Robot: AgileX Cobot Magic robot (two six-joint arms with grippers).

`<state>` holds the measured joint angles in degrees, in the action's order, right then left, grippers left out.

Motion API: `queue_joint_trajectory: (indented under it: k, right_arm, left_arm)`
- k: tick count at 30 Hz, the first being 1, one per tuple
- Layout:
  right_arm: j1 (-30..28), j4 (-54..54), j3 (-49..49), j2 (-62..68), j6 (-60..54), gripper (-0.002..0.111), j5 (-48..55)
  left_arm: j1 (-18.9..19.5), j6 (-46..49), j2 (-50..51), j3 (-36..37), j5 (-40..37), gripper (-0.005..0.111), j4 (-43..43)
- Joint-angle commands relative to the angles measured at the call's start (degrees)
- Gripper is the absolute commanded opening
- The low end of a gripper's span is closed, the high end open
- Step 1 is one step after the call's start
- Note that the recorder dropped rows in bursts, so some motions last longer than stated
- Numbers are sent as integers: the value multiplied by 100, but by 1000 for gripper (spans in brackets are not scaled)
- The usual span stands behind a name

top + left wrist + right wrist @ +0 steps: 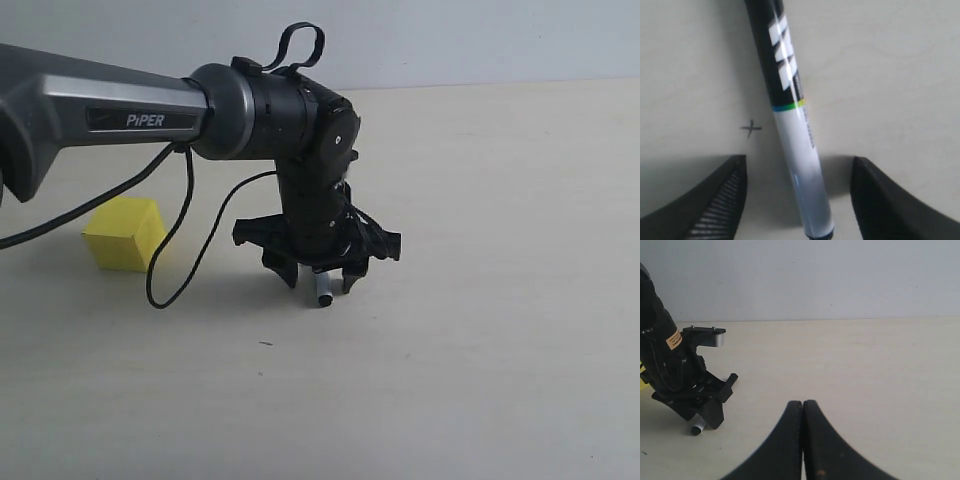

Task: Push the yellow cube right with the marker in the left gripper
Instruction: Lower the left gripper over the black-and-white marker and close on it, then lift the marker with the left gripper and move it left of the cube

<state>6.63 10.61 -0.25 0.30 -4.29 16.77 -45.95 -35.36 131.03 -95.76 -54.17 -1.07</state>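
The yellow cube (125,233) sits on the pale table at the left of the exterior view. My left gripper (320,285) points down at the table well to the right of the cube, apart from it. Its jaws stand open. The marker (792,130), white barrel and black label band, lies between the two fingers (720,200) with a gap on each side. One end of the marker (323,298) shows under the claw. My right gripper (803,402) is shut on nothing and faces the left arm (670,375); it is outside the exterior view.
Loose black cables (185,240) hang from the grey PiPER tube (120,115) between cube and claw. A small pen cross (750,128) marks the table (500,300) beside the marker. A pale wall (450,40) runs along the table's far edge.
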Motion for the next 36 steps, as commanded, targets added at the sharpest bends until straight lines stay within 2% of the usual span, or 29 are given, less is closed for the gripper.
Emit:
queue_joint_trajectory:
  k: [1, 3, 7, 15, 18, 21, 26, 29, 31, 32, 33, 34, 35, 36]
  right_arm:
    - [7, -6, 25, -30, -14, 0, -39]
    - [7, -6, 25, -30, -14, 0, -39]
    - [7, -6, 25, -30, -14, 0, -39]
    - [7, -6, 25, -30, -14, 0, -39]
    - [7, -6, 25, -30, -14, 0, -39]
    - [7, -6, 25, -30, -14, 0, -39]
    - [7, -6, 25, -30, -14, 0, -39]
    - [7, -6, 25, -30, -14, 0, -39]
    - [7, -6, 25, -30, -14, 0, -39]
    - [7, -6, 25, -30, -14, 0, -39]
    - [7, -6, 25, -30, -14, 0, -39]
    - [7, -6, 25, -30, -14, 0, -39]
    - [7, -6, 25, -30, -14, 0, -39]
    - [7, -6, 25, -30, -14, 0, -39]
  left_arm:
    - [-24, 65, 56, -18, -34, 48, 15]
    - [-24, 65, 56, -18, -63, 34, 15]
    - [-24, 169, 41, -18, -159, 0, 15]
    - [-24, 1399, -730, -18, -545, 0, -218]
    - [-24, 1440, -1357, 59, -1085, 0, -874]
    - [-24, 1440, -2095, 455, -1579, 0, -1717]
    - [87, 1102, -3479, 1430, -1579, 0, -3111]
    - [420, 1053, -4235, 1996, -1579, 0, -3541]
    - [829, 965, -4678, 2291, -1579, 0, -3718]
    - [1343, 941, -4984, 2501, -1579, 0, -3960]
    - [1635, 941, -5069, 2590, -1579, 0, -4127]
    - [2164, 991, -5111, 2720, -1339, 0, -4384]
    - [2446, 1104, -5111, 2770, -1227, 0, -4426]
    - [2926, 1373, -5020, 2862, -984, 0, -4442]
